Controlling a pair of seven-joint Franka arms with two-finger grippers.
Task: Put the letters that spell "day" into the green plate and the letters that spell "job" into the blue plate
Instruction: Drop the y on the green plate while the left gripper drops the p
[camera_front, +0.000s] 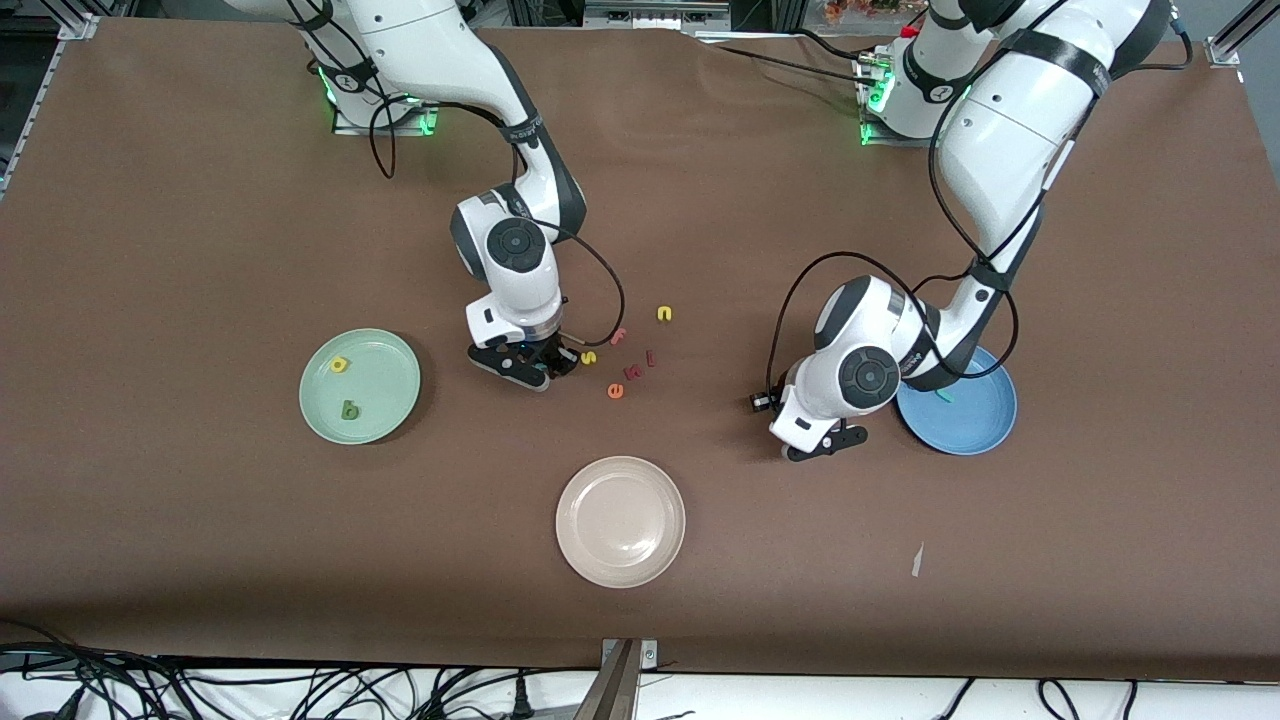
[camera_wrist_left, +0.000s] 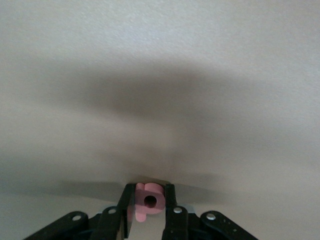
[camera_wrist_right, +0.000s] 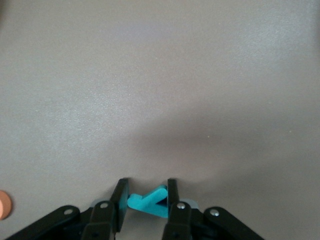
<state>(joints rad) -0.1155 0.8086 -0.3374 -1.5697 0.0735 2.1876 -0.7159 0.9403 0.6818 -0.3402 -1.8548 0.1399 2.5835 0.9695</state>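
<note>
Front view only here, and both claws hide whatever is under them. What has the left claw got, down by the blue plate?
Observer: The left claw is shut on the pink b, gripping it from both sides.
Operator: And the right claw, next to the loose letters?
Observer: The right claw is shut on the teal y, which sits tilted in the grip.
</note>
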